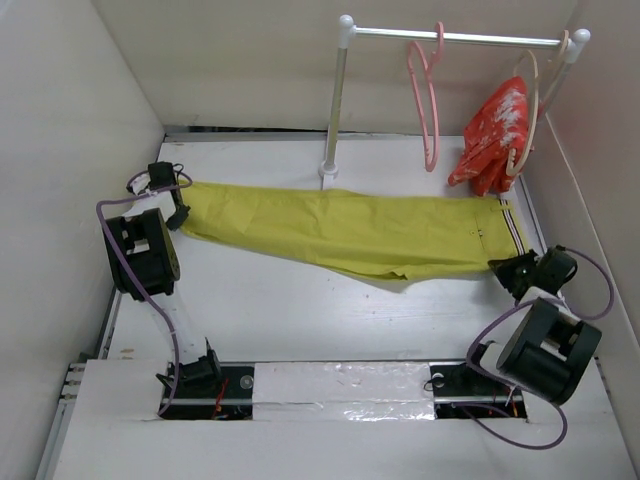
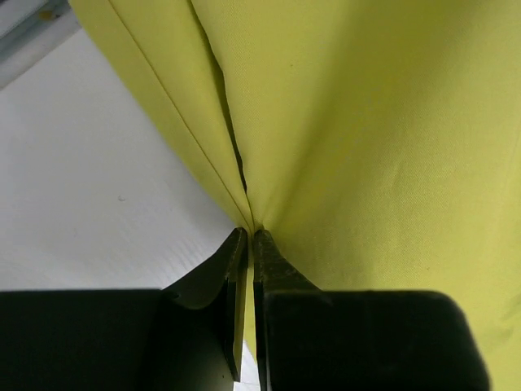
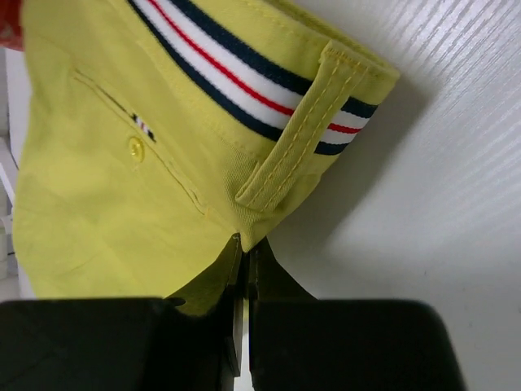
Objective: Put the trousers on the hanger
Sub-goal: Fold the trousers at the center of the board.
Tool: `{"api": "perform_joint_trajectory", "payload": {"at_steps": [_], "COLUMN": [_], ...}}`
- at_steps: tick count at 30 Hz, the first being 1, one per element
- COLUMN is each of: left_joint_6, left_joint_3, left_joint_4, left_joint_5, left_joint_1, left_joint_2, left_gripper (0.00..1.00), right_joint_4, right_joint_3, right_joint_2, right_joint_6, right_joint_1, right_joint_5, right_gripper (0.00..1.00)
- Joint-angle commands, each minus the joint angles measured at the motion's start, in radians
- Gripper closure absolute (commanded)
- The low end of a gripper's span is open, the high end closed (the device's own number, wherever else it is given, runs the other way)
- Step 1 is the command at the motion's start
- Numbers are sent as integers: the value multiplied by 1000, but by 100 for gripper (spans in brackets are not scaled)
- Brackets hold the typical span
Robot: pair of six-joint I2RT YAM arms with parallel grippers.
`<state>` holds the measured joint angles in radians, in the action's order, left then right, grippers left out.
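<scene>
Lengthwise, the mustard-yellow trousers (image 1: 350, 232) lie stretched out.

The top camera looks down from behind the arms (image 1: 140, 250) over the whole worktop (image 1: 300, 320). Each wrist camera sits close behind its fingers (image 2: 281, 273), sharing the trousers and the white worktop with it.
</scene>
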<state>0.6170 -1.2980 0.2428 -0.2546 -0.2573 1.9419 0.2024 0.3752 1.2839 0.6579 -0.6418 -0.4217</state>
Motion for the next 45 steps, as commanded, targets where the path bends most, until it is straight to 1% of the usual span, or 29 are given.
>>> {"api": "perform_joint_trajectory", "payload": {"at_steps": [1, 10, 11, 12, 13, 14, 15, 16, 17, 18, 20, 22, 24, 26, 27, 28, 30, 31, 32, 34, 35, 36, 37, 38, 40, 41, 43, 44, 45], "left_joint_6": [-42, -23, -11, 9, 7, 3, 1, -16, -25, -31, -48, -49, -62, -51, -37, -28, 7, 18, 33, 65, 72, 81, 89, 90, 98, 108, 112, 118, 121], "left_joint_3": [-6, 282, 299, 328, 336, 339, 341, 345, 348, 355, 376, 394, 407, 411, 414, 419, 437, 448, 462, 528, 551, 587, 603, 621, 655, 667, 712, 730, 774], "left_joint_4": [36, 122, 153, 164, 168, 173, 174, 170, 152, 145, 94, 70, 38, 18, 9, 3, -29, -43, -74, -120, -161, -171, -180, -203, -211, -224, -237, -237, -243], "left_joint_5": [-170, -268, -287, -304, -296, -285, -275, -229, -198, -140, -66, -22, 0, 29, 38, 61, 89, 119, 135, 173, 176, 172, 140, 118, 40, 28, -10, -23, -29], "left_joint_1": [-5, -5, -5, -5, -5, -5, -5, -5, -5, -5, -5, 30, 104, 162, 235, 274, 354, 428, 463, 566, 601, 636, 674, 754, 826, 873, 909, 918, 918], "left_joint_2": [-70, -378, -427, -449, -471, -510, -527, -564, -584, -633, -693, -750, -811, -859, -873, -886, -925, -939, -958, -978, -986, -985, -982, -973, -959, -948, -945, -951, -957], "left_gripper": [100, 100, 100, 100, 100, 100, 94, 59, 41, 26, 23, 26, 29, 46, 53, 71, 84, 92, 96, 100, 100, 100, 100, 100, 100, 100, 100, 100, 100], "right_joint_4": [-70, -435, -461, -484, -480, -480, -489, -480, -460, -454, -445, -440, -387, -327, -293, -281, -232, -225, -219, -158, -140, -118, -113, -115, -133, -190, -263, -340, -375], "right_joint_3": [-7, 2, 2, -2, -12, -12, -33, -44, -51, -50, -39, -22, -36, -68, -65, -59, -41, -33, -18, -22, -27, -33, -33, -32, -38, -33, -16, -4, 8], "right_joint_2": [-147, -551, -586, -616, -645, -679, -684, -680, -664, -609, -548, -462, -419, -364, -350, -321, -287, -266, -224, -206, -196, -196, -199, -210, -308, -422, -555, -621, -677], "right_joint_6": [-52, -158, -165, -168, -164, -165, -167, -170, -170, -175, -170, -178, -172, -143, -142, -124, -106, -100, -103, -89, -87, -89, -110, -119, -119, -119, -116, -115, -113], "right_joint_1": [-24, -147, -156, -156, -156, -156, -156, -156, -156, -156, -165, -165, -193, -193, -193, -193, -193, -193, -193, -193, -193, -193, -173, -120, -3, 139, 291, 359, 475], "right_joint_5": [70, 34, 35, 41, 55, 73, 95, 119, 123, 109, 109, 109, 92, 78, 69, 86, 98, 97, 87, 75, 67, 64, 57, 19, 17, 62, 141, 228, 259], "right_gripper": [100, 100, 96, 86, 70, 42, 31, 23, 15, 15, 14, 14, 14, 16, 17, 17, 21, 22, 28, 39, 49, 56, 72, 100, 100, 100, 100, 100, 100]}}
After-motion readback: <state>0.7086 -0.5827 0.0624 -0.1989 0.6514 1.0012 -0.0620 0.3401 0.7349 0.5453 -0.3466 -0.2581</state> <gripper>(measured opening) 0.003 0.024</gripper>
